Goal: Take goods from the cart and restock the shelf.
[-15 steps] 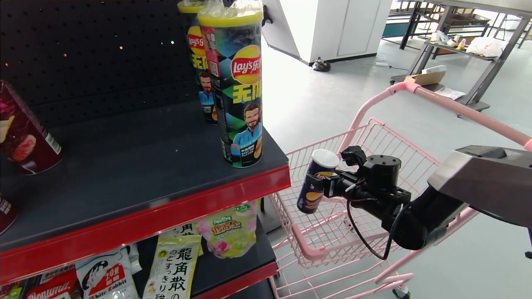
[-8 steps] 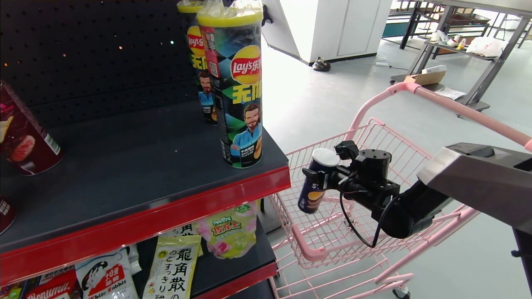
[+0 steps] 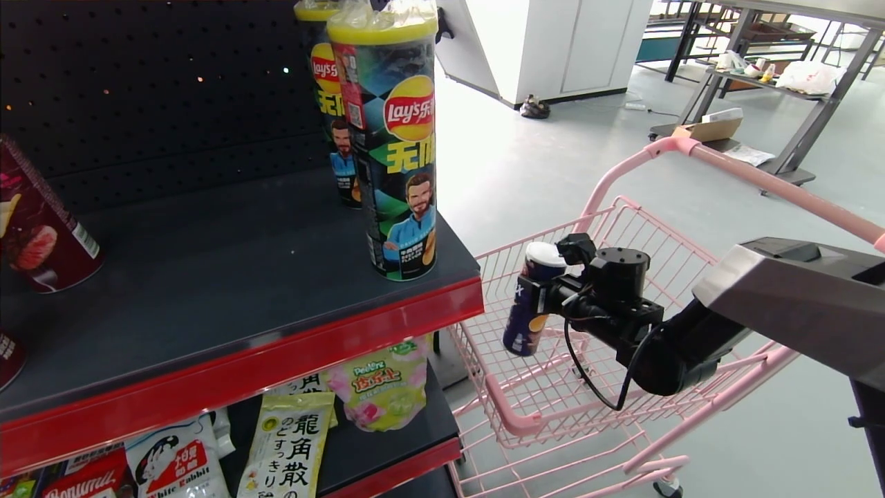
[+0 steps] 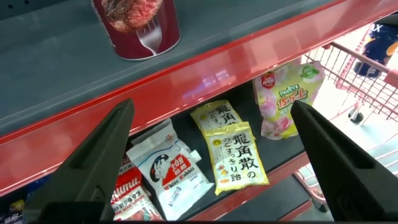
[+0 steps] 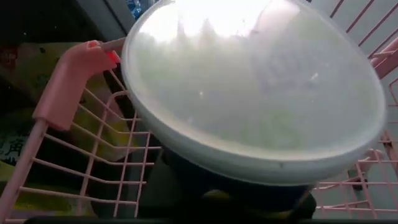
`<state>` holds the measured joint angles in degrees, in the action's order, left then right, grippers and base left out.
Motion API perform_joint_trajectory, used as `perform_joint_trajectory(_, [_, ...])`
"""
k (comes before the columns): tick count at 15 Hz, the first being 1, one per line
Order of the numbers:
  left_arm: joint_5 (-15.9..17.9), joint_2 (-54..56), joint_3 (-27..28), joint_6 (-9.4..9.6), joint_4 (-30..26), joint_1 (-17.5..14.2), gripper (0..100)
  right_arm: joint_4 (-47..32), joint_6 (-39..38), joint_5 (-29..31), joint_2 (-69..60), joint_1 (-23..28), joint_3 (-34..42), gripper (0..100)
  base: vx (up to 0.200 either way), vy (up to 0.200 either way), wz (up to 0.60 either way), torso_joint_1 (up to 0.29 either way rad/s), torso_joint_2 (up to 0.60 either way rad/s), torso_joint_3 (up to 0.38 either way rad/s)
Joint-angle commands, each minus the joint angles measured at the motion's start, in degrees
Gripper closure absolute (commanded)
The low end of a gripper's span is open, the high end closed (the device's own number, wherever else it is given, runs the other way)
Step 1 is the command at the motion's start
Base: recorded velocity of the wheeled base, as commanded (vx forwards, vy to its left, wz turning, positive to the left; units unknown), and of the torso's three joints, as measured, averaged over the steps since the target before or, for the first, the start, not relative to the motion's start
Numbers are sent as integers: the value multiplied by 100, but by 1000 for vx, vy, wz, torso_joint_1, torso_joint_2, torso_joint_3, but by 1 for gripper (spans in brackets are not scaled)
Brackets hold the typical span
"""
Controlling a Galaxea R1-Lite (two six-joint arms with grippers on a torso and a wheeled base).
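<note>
The shelf (image 3: 207,277) has a dark upper board with a red front edge. A pink cart (image 3: 503,409) stands off the shelf's right end.

Two tall chip cans stand upright at the upper board's right edge. The front tall can (image 3: 397,152) is at the right front corner, and the rear tall can (image 3: 332,124) is directly behind it. A red can (image 3: 41,221) stands at the board's left edge.

Snack bags lie along the front edge of the lower board, among them a white bag (image 3: 180,456), a yellow-green bag (image 3: 290,443) and a pale green bag (image 3: 384,384).

The right gripper (image 3: 543,294) has its jaws closed around the small dark-blue can (image 3: 529,315). This can stands in the cart's basket at the corner nearest the shelf, white lid (image 5: 255,87) up and nearly upright. It is clear of the shelf's red edge.

The left gripper (image 4: 211,162) hovers before the shelf's red front edge. Its jaws are spread wide with nothing between them.
</note>
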<state>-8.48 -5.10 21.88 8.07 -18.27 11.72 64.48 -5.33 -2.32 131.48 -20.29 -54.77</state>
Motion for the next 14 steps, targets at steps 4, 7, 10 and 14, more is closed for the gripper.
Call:
perform_joint_trajectory(4, [66, -9, -17, 2, -1, -3, 0, -919, 322, 100, -1836, 112, 397, 100, 0, 0, 0, 0, 0, 0])
perform_joint_trajectory(7, [198, -9, -26, -7, -1, 6, 0, -1860, 524, 135, -3400, 200, 371, 100, 0, 0, 0, 0, 0, 0])
perform_joint_trajectory(10, [128, -9, -44, -7, -10, -3, 0, -2800, 612, 583, -4508, 183, 432, 100, 0, 0, 0, 0, 0, 0])
perform_joint_trajectory(14, [93, -44, 0, 221, -45, -90, 0, -4250, 955, 759, -6468, 244, 1425, 100, 0, 0, 0, 0, 0, 0])
